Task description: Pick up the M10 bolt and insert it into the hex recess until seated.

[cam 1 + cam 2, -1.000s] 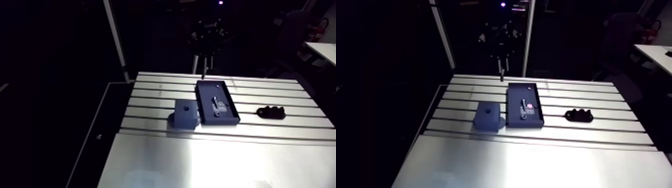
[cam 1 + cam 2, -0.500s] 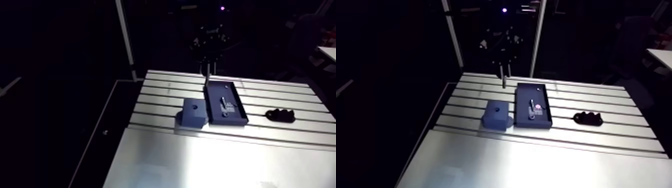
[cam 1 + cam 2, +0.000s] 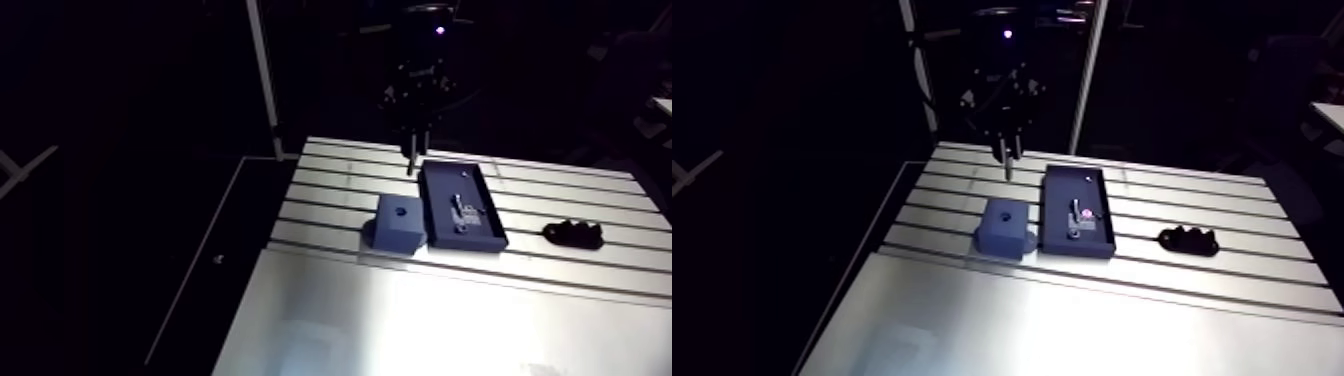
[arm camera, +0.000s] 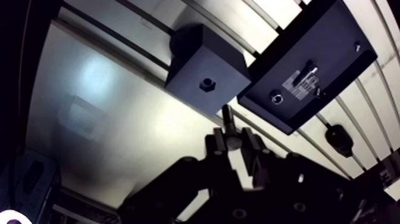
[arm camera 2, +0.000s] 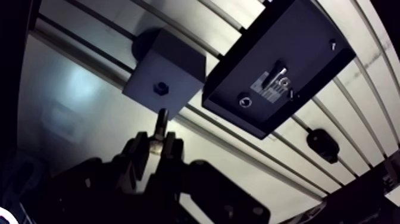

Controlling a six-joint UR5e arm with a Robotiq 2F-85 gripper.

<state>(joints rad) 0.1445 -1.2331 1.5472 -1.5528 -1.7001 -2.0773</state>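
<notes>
The hand (image 4: 232,138) was clenched on the M10 bolt (image 4: 228,119), whose shank stuck out past the fingertips. It hung above the slotted bench (image 4: 119,113), close to the dark block (image 4: 196,62) but not touching it. The hex recess (image 4: 206,84) in the block's top face stood open. Just beside the block lay a black tray (image 4: 333,36) with small parts, and a small black piece (image 4: 338,140) lay well apart.

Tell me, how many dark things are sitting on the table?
3: a block with a hole, a flat tray right beside it, and a small black lumpy piece apart, past the tray. Little parts inside the tray are not counted.
</notes>
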